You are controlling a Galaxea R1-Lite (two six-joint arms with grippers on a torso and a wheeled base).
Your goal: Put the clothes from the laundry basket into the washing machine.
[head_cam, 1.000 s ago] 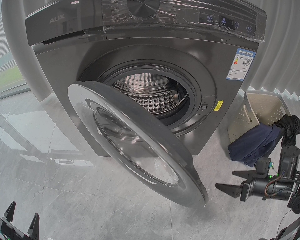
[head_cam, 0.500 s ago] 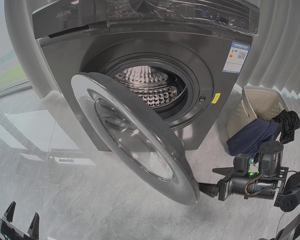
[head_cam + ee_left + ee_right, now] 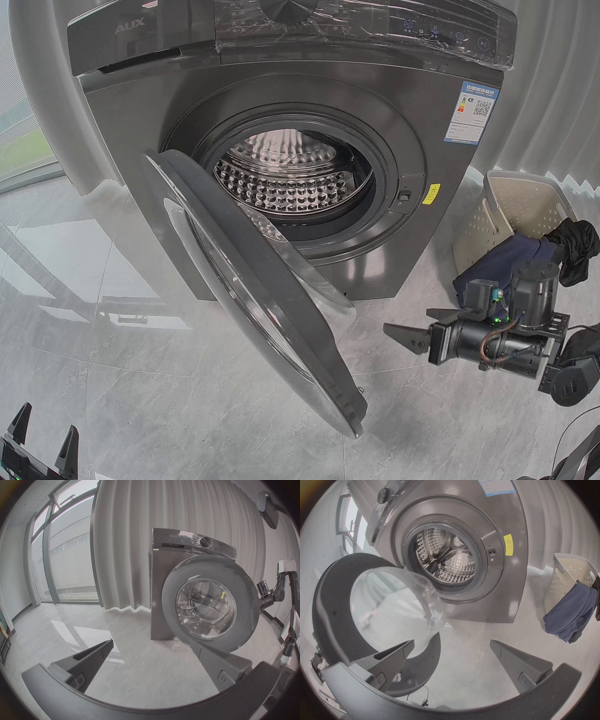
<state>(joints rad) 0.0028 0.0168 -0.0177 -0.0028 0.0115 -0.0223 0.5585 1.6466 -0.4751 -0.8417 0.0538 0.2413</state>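
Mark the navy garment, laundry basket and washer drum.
navy garment (image 3: 500, 259), head view, draped fold.
laundry basket (image 3: 531, 206), head view, perforated inner wall.
washer drum (image 3: 281, 187), head view, studded metal wall.

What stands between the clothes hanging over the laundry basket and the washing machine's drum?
Nothing visible. The door hangs open toward the robot's left, clear of the drum mouth. Bare floor lies between the navy garment on the basket and the machine; the open, empty right end effector hovers beside the garment.

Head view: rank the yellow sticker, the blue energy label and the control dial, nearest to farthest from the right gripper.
From the right gripper:
1. yellow sticker, mid-height, right side.
2. blue energy label, higher, right side.
3. control dial, top centre.
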